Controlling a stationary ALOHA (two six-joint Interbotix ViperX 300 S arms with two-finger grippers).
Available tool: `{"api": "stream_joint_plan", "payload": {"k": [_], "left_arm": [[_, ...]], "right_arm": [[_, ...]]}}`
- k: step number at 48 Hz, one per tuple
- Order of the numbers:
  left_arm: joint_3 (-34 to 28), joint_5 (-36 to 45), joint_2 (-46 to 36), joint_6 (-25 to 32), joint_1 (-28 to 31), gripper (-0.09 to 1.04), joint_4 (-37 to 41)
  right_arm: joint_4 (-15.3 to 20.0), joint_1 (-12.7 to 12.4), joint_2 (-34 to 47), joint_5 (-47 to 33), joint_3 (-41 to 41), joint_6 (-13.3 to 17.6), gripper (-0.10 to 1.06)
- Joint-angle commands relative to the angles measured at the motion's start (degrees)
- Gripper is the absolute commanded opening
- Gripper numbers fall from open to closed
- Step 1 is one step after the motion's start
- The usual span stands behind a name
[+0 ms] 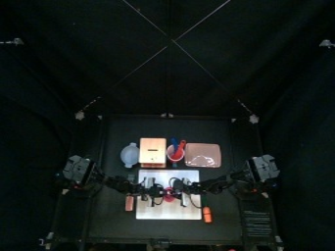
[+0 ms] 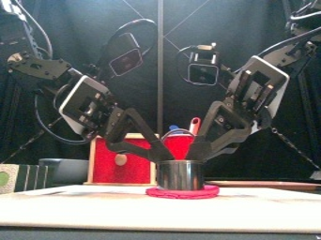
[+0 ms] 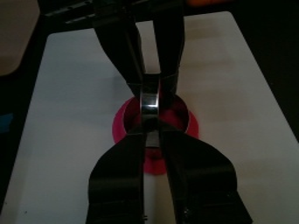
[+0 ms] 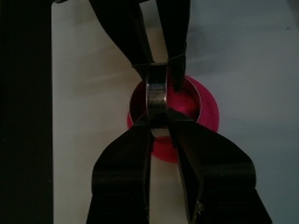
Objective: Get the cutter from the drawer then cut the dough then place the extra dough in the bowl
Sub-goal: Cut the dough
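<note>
Since the cutter (image 2: 183, 174) sits on the pink dough (image 2: 182, 193) on the white board (image 3: 233, 87), the drawer (image 2: 111, 150) step's done and you're at the cut. Both the left claw (image 2: 160, 157) and right claw (image 2: 206, 156) look clamped on the cutter. Remaining: extra dough into the bowl (image 1: 128, 154), far left.

Your left arm (image 2: 88, 98): enters from the left, sloping down to centre. Left gripper (image 2: 160, 156): jaws pinched on the cutter (image 2: 183, 174). Your right arm (image 2: 257, 86): mirrored from the right. Right gripper (image 2: 204, 152): jaws likewise pinched on it.
</note>
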Motion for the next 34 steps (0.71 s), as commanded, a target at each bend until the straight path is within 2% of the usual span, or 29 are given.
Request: {"api": "stream_joint_plan", "payload": {"k": [1, 34], "left_arm": [[0.6, 3.0, 0.2, 1.1, -2.7, 0.45, 0.8], [0.5, 5.1, 0.2, 0.7, -3.0, 0.45, 0.6]], "right_arm": [[0.2, 1.9, 1.2, 3.7, 0.9, 0.9, 0.53], [0.1, 2.2, 2.3, 6.2, 0.1, 0.9, 0.53]]}}
